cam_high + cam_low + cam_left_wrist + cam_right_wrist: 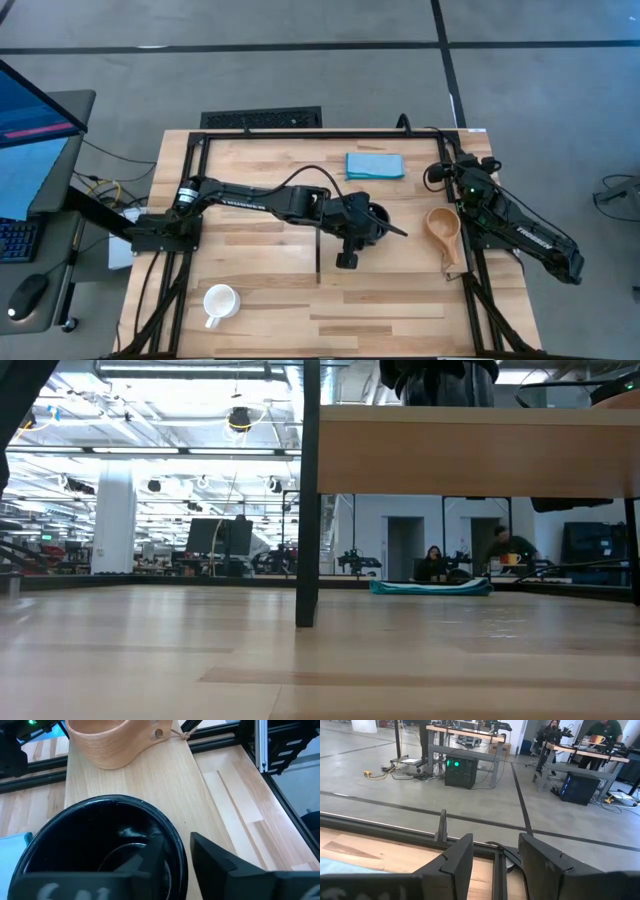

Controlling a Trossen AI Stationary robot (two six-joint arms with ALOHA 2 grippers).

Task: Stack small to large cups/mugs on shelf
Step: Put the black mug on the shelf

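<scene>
A glossy black mug [100, 845] stands upright on the pale-wood shelf [165, 785], a raised plank at the table's middle right [400, 255]. My left gripper [177, 840] is at the mug [378, 212], open, with one finger inside it and one outside. Farther along the shelf sits the tan wooden cup [110, 742], toward the table's right edge [443, 228]. The white mug [220, 300] stands upright on the table at the near left. My right gripper [495, 845] waits open at the table's far right, with nothing between its fingers. My left gripper straddles the black mug's wall [182, 862] on the side nearest the arm, slanting down from the table's left. A thin gap shows between the outer finger [215, 862] and the wall. Whether the inner finger [147, 860] touches it, I cannot tell.
A folded blue cloth [375, 165] lies on the table behind the shelf. The shelf stands on a black leg [307, 490], with open room beneath it. A black frame rail [260, 745] runs along the table's right edge.
</scene>
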